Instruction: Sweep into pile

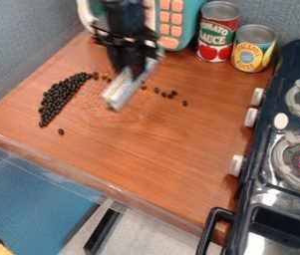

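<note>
Stove (pixel 265 191) nearest, along the right, its black handle (pixel 210 230) jutting over the near edge of the bench (pixel 165 149); knobs (pixel 237 165) face the work, so a wide stroke right would risk knocking them.

Claw (pixel 133 72) hangs at the far side, left of centre, clenched on a pale blade (pixel 117 90). Blade pokes out below the grip, tilted, lower end toward the near left. Held that way, I judge, so that its length does the pushing and the claw rides above the beans. Blurred here; cannot tell whether its edge touches the wood.

Beans (pixel 60 95): most lie at left in a slanting band, far end near the claw, tapering toward the near left. One stray (pixel 61 131) sits just off the near end. A thin scatter (pixel 169 94) lies right of the blade, well apart from the band.

Blade stands between the two groups. Gathering looks well along, not finished; likely need is to get round the right-hand strays and draw them left. Risk: too hard a push spreads the band.

Red can (pixel 217 35), yellow can (pixel 252 48) and teal toy (pixel 172 22) stand along the far side, probably parked there to leave sweeping room.
</note>
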